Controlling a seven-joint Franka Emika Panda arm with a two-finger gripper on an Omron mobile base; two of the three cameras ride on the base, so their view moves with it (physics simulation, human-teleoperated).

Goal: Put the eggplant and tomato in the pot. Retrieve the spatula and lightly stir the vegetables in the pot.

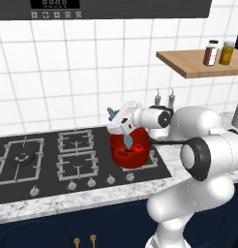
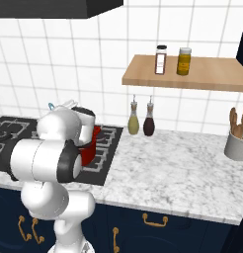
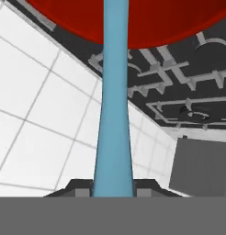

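Nearest the lens in the hand view: the gripper [image 3: 113, 189], its two dark tips pinching the spatula [image 3: 114, 114] at the lower centre of the frame. The light-blue shaft runs straight up the picture to the pot [image 3: 147, 23], whose red wall fills the top edge.

Left base view: the pot [image 1: 130, 150] stands on the hob [image 1: 43, 164], right of frame centre, on the near right burner. The gripper [image 1: 122, 123] hangs just above its rim, with the spatula [image 1: 126, 140] tipped down into the opening. Contents look to be a bright red tomato and a dark eggplant.

Handling, as judged: the spatula looks light and stiff, slim at the handle, so the pinch there seems right. It could swivel between the tips if the blade drags. The pot looks heavy enough to stay put under a light stir.

Room: the pot wall bounds the stroke all round. Tiled wall close behind; oil bottles [image 2: 141, 119] stand on the bench [image 2: 182, 163] to the right of the pot, near but apart. Open hob lies to the left.
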